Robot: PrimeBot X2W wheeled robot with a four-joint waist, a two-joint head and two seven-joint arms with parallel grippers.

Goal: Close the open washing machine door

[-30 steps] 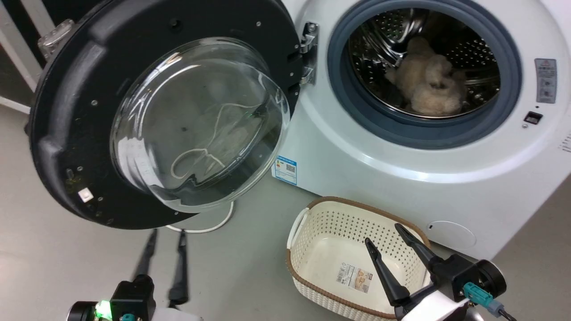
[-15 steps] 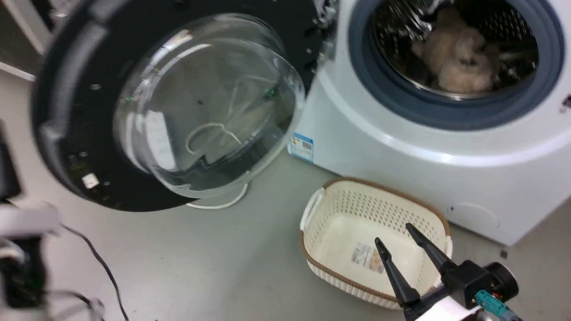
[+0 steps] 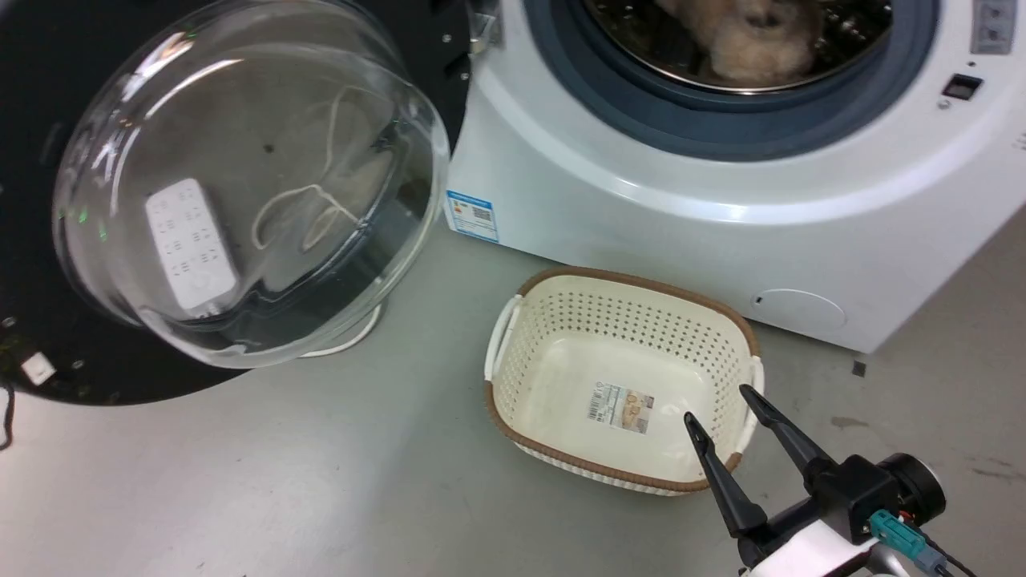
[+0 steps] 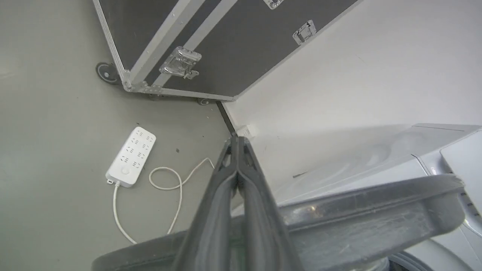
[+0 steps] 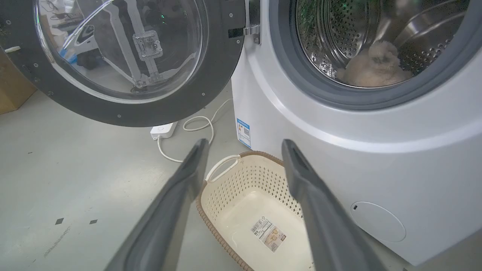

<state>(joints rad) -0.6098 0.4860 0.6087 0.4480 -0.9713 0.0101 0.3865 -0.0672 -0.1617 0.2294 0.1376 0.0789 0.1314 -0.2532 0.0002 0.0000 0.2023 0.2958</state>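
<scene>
I'm lining up the push. The washing machine door (image 3: 240,184) hangs wide open, left of the washing machine (image 3: 641,224). My left gripper (image 4: 236,150) is pinched together and empty beside the door's rim. The right gripper (image 3: 717,403) gapes idle. Next I need to press the rim toward the machine.

The left hand (image 4: 236,140) is pinched closed, while the right hand (image 3: 713,403) stands spread wide.
</scene>
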